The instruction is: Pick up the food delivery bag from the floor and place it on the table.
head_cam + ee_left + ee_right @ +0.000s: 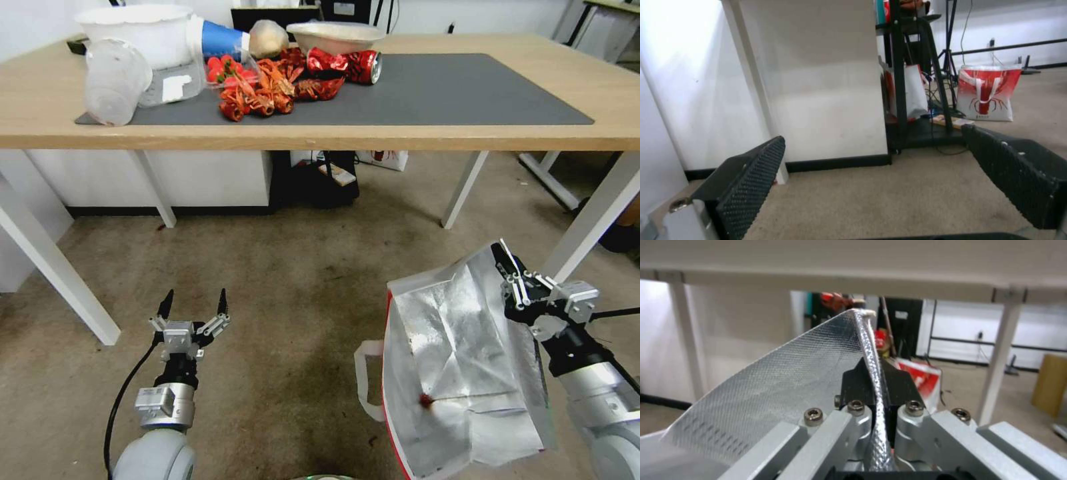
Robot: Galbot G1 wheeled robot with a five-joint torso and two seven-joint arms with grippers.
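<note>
The food delivery bag (460,360) hangs tilted at the lower right over the floor (280,280), its silver foil lining facing me and a white handle (365,380) drooping on its left side. My right gripper (501,257) is shut on the bag's upper rim. The right wrist view shows the fingers pinching that foil edge (871,350), right gripper (873,368). I cannot tell whether the bag's bottom touches the carpet. My left gripper (194,300) stands open and empty low at the left, left gripper (880,176). The table (427,137) with its grey mat (433,90) spans the view ahead.
Bowls, plastic cups, red crayfish and a crushed red can (363,67) crowd the mat's left half. A white table leg (593,220) slants close beside my right gripper. Under the table stand a black rack (323,180) and another red-and-white bag (987,93).
</note>
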